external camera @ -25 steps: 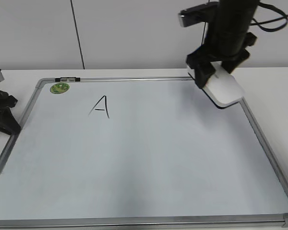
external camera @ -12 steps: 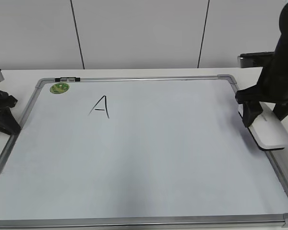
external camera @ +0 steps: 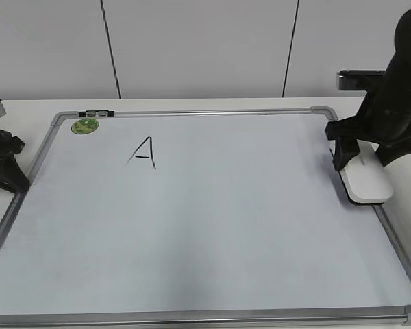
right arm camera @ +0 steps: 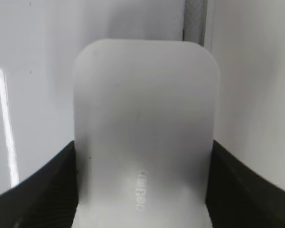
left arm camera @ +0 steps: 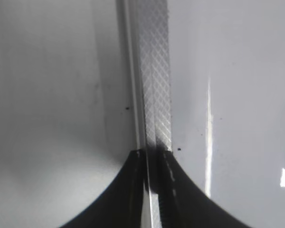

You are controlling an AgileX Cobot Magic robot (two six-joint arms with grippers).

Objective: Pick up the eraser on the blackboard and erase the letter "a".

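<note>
The white eraser (external camera: 366,181) is held just above the right edge of the whiteboard (external camera: 226,219), partly over its silver frame. My right gripper (external camera: 362,159) is shut on the eraser, one finger on each long side. In the right wrist view the eraser (right arm camera: 145,118) fills the space between the jaws (right arm camera: 142,145), grey print facing up. No lowercase "a" shows anywhere on the board. My left gripper (external camera: 3,164) rests shut at the board's left edge, and in the left wrist view its jaws (left arm camera: 154,154) sit over the frame (left arm camera: 154,95).
A capital "A" (external camera: 144,152) in black marker is on the upper left of the board. A round green magnet (external camera: 85,125) sits in the far left corner. The board frame (right arm camera: 195,23) runs just past the eraser's far end. White table surrounds the board.
My right gripper carried the eraser from above the board's far right corner down to just above the right edge, then shifted it slightly back and left. The left arm has not moved.
</note>
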